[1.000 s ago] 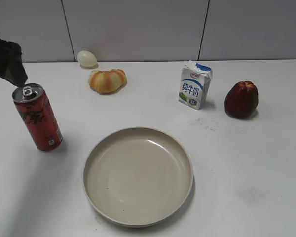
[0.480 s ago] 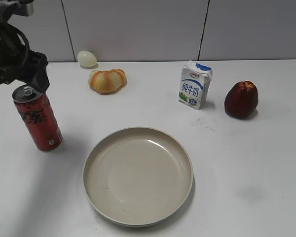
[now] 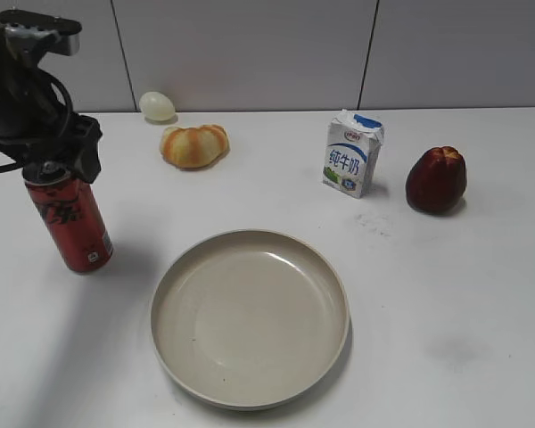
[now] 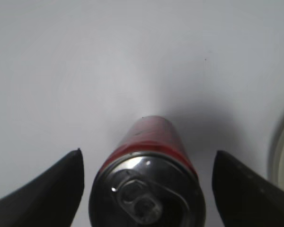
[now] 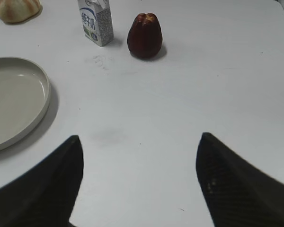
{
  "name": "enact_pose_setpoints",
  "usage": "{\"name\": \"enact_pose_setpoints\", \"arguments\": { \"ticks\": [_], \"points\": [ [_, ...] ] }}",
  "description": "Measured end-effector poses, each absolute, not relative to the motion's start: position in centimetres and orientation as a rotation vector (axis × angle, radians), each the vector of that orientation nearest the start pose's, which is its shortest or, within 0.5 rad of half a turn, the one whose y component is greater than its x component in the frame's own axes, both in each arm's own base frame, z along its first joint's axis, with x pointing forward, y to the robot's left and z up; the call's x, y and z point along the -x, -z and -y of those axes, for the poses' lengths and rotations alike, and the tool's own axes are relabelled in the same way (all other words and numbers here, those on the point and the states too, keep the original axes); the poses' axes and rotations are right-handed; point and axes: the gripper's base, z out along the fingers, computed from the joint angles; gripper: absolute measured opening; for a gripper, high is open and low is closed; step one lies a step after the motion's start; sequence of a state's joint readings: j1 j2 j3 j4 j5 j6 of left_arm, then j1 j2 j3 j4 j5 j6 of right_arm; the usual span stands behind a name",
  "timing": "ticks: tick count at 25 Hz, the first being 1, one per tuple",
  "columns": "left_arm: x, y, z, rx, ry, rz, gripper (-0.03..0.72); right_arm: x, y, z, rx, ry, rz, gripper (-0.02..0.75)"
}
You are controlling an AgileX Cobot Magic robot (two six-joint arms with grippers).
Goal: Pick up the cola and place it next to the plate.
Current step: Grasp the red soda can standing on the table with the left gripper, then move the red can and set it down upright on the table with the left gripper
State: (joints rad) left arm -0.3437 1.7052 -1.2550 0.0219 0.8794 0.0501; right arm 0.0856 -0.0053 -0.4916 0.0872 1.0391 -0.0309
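Note:
The cola (image 3: 69, 220) is a tall red can that stands upright on the white table at the left, a little left of the plate (image 3: 250, 316), a large round cream dish at the front middle. My left gripper (image 3: 49, 160) is open and sits right over the can's top. In the left wrist view the cola (image 4: 149, 182) lies between the two open fingers of the left gripper (image 4: 146, 189), with gaps on both sides. My right gripper (image 5: 139, 184) is open and empty over bare table; the plate (image 5: 40, 94) shows at its left.
A white-and-blue milk carton (image 3: 353, 153) and a dark red fruit (image 3: 436, 179) stand at the back right. An orange bread roll (image 3: 193, 145) and a pale egg-shaped thing (image 3: 157, 105) lie at the back left. A grey wall rises behind the table.
My left gripper has moved in from the upper left and down over the cola's top. The cola, the plate and the other things have not moved.

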Motion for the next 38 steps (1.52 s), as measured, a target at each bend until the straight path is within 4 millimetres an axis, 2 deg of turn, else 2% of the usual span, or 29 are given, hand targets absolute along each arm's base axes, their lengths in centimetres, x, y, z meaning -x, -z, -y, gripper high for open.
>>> {"name": "enact_pose_setpoints", "arguments": {
  "ticks": [5, 9, 16, 24, 28, 32, 34, 38],
  "points": [
    [-33.2, -23.0, 11.6, -0.571, 0.034, -2.793, 0.645, 0.5, -27.7, -0.6, 0.121, -0.139, -2.022, 0.594],
    [-33.3, -22.8, 11.5, -0.564, 0.034, -2.798, 0.624, 0.5, -27.7, -0.6, 0.121, -0.139, -2.022, 0.594],
    [-33.3, -22.8, 11.5, -0.565, 0.032, -2.804, 0.512, 0.5, -27.7, -0.6, 0.121, -0.139, -2.022, 0.594],
    [-33.2, -22.9, 11.4, -0.566, 0.031, -2.809, 0.512, 0.5, -27.7, -0.6, 0.121, -0.139, -2.022, 0.594],
    [-33.3, -24.4, 11.6, -0.565, 0.038, -2.772, 0.512, 0.5, -27.7, -0.6, 0.121, -0.139, -2.022, 0.594],
    [-34.7, -27.9, 14.2, -0.610, 0.072, -2.630, 0.512, 0.5, -27.7, -0.6, 0.121, -0.139, -2.022, 0.594],
    [-35.4, -29.5, 16.6, -0.657, 0.103, -2.550, 0.512, 0.5, -27.7, -0.6, 0.121, -0.139, -2.022, 0.594],
    [-36.1, -29.9, 21.8, -0.773, 0.153, -2.469, 0.512, 0.5, -27.7, -0.6, 0.121, -0.139, -2.022, 0.594]
  ]
}}
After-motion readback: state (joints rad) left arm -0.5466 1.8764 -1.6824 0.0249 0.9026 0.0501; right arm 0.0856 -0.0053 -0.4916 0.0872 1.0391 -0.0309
